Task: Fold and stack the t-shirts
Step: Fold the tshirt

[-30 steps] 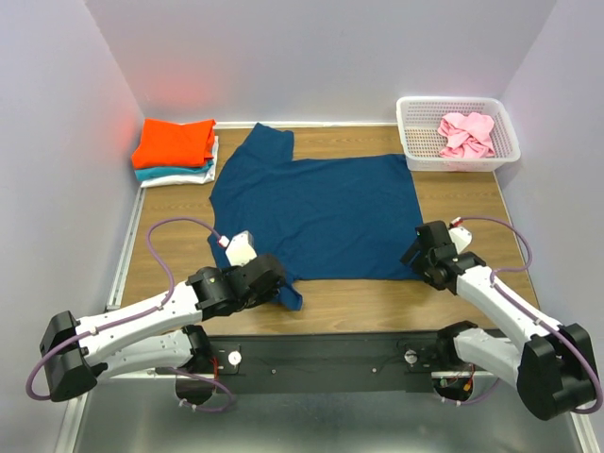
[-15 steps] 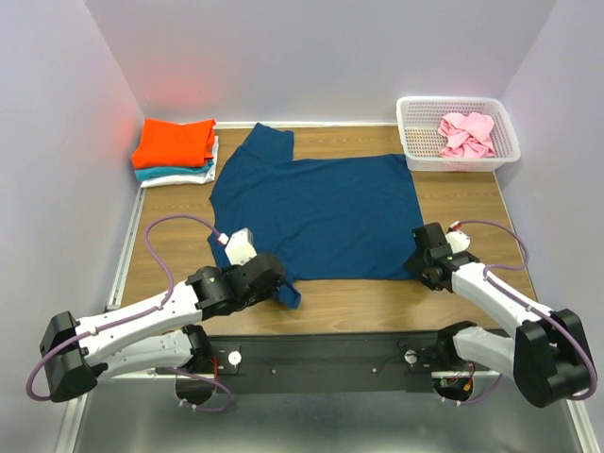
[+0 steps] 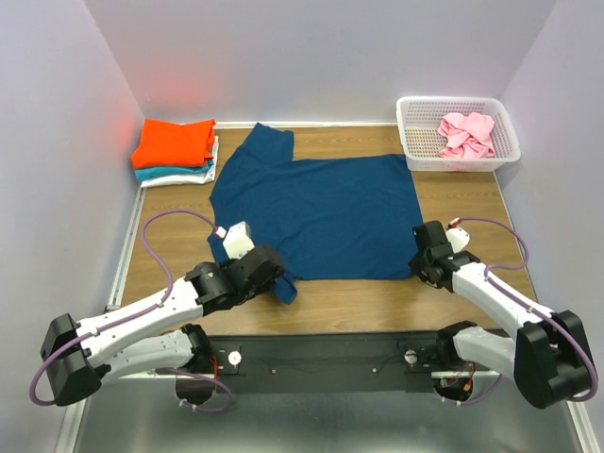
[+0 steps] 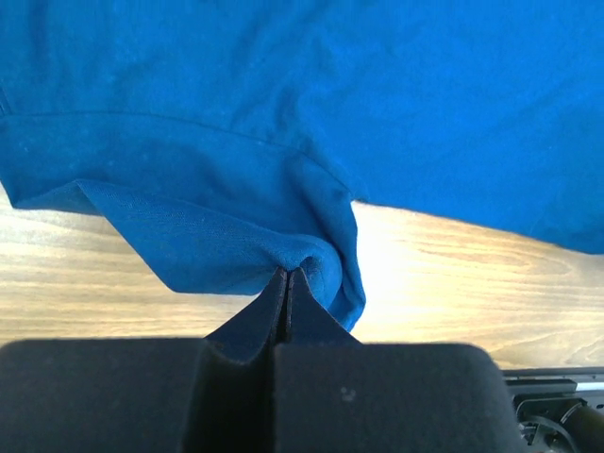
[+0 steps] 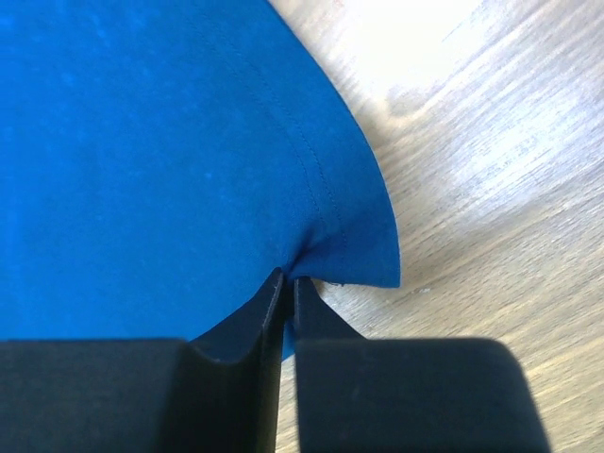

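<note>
left gripper (image 4: pixel 286 274) and right gripper (image 5: pixel 288 279) pinch the navy t-shirt (image 3: pixel 321 212) near the tabletop's (image 3: pixel 472 203) front edge; from above we lose both pinches.

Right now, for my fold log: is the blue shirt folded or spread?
Spread. The blue shirt lies flat, one sleeve out at the back; only its near corners are bunched.

A wood-grain worktop (image 3: pixel 453 203) is observed. A blue t-shirt (image 3: pixel 321 212) is spread flat across its centre, one sleeve directed toward the far edge. A stack of folded t-shirts (image 3: pixel 176 151) is located at the far left corner. A white lattice basket (image 3: pixel 458 163) is positioned at the far right corner.
</note>
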Motion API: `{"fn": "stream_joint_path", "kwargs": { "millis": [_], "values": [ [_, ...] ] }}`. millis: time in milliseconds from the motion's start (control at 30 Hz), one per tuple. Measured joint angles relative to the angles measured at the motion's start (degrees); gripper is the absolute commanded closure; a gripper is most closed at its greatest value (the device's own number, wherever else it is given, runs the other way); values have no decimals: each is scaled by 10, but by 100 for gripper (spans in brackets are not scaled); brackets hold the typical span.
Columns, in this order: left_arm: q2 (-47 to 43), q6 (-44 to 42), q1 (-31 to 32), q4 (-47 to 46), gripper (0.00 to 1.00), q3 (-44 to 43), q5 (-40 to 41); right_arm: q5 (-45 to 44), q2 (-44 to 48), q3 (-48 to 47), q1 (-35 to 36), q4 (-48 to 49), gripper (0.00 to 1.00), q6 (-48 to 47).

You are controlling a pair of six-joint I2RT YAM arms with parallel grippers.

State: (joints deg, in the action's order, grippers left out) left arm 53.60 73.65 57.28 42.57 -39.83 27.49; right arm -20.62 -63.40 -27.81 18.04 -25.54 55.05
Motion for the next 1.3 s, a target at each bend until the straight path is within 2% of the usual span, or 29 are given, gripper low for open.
{"fn": "stream_joint_path", "kwargs": {
  "millis": [367, 600, 933, 1300],
  "values": [
    [24, -75, -75, -29, 100, -24, 6, 0, 3, -38, 0, -9, 90, -36],
    [46, -155, -131, -70, 100, -66, 10, -1, -47, -105, 0, -10, 91, -63],
    [150, -280, -196, -125, 100, -141, 12, -13, -122, -195, 0, -11, 90, -93],
    [207, -391, -237, -206, 100, -164, 11, -28, -216, -281, -2, -11, 91, -120]
  ]
}}
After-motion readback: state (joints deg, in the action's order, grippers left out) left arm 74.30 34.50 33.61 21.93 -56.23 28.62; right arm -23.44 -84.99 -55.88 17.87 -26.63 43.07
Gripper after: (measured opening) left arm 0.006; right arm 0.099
